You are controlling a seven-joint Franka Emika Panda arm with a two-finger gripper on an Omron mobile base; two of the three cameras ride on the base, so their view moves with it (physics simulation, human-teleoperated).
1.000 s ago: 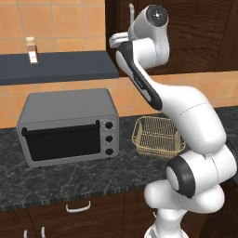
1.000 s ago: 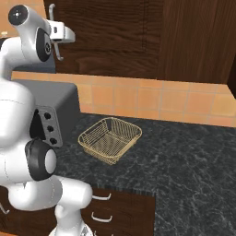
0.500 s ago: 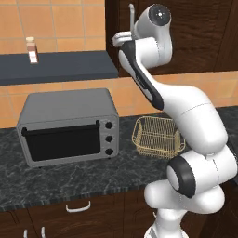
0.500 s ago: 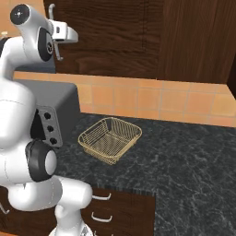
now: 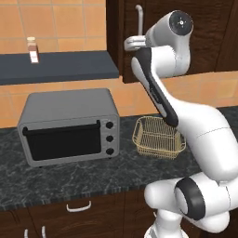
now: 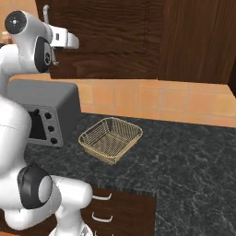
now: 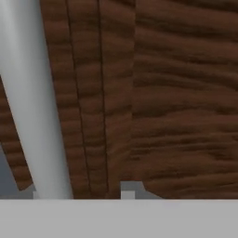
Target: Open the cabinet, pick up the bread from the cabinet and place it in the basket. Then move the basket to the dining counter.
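Observation:
The dark wood cabinet [image 5: 214, 28] [image 6: 115, 37] hangs above the counter with its door slightly open. Its long silver handle [image 7: 32, 93] [image 5: 138, 14] runs between my fingertips [image 7: 130, 189]. My gripper [image 5: 135, 38] [image 6: 51, 40] [image 7: 82, 190] is raised to the door's edge and shut on that handle. The golden wire basket [image 5: 158, 137] [image 6: 109, 139] stands with nothing in it on the black granite counter, below the gripper. The bread is hidden behind the door. The dining counter is out of view.
A grey toaster oven [image 5: 69, 125] [image 6: 44, 115] sits left of the basket. A dark shelf [image 5: 60, 67] above it carries a small bottle [image 5: 32, 50]. The granite counter [image 6: 184, 152] stretches bare to the right. Drawers with curved handles [image 5: 78, 207] lie below.
The jaws have narrowed around the cabinet handle. The arm and the cabinet door have moved; the basket stays where it was.

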